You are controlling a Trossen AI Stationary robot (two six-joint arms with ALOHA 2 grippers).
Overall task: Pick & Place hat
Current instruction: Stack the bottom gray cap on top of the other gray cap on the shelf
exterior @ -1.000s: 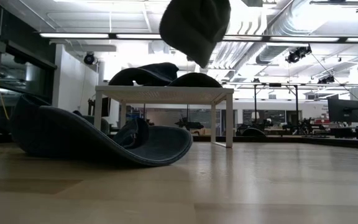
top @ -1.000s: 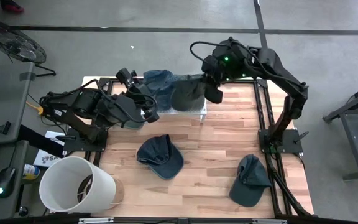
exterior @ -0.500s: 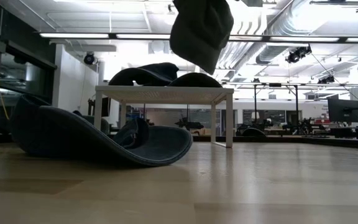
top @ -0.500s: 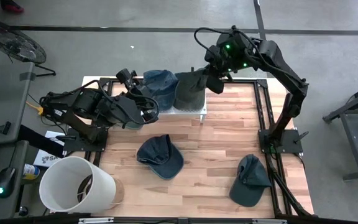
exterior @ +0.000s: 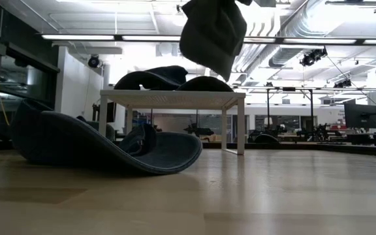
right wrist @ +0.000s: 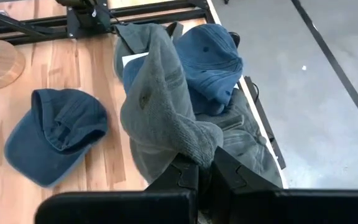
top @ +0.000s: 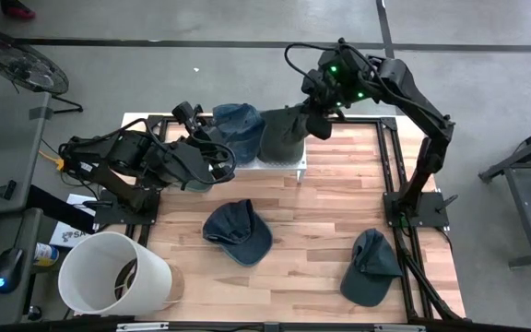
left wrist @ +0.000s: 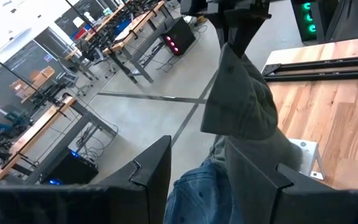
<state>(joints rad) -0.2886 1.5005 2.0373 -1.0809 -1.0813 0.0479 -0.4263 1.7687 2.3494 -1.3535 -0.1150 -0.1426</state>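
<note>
**Grey hat carried further back above the small white table**

Since a second ago, the right gripper (top: 313, 120) has shifted toward the top of the high view, and the grey hat (top: 281, 135) it clenches now hangs over the far end of the small white table (top: 295, 164), upper centre of the frame. Low view: the hat dangles at the top, clear of the hats piled on the table. A blue denim hat (top: 235, 120) lies on that table just left of the grey one. The left gripper (top: 219, 162) waits at the table's left edge, its fingers apart and empty. Two more dark blue hats lie on the wood: one (top: 236, 231) at centre, another (top: 370, 267) lower right. A white bucket (top: 109, 273) stands at lower left.
</note>
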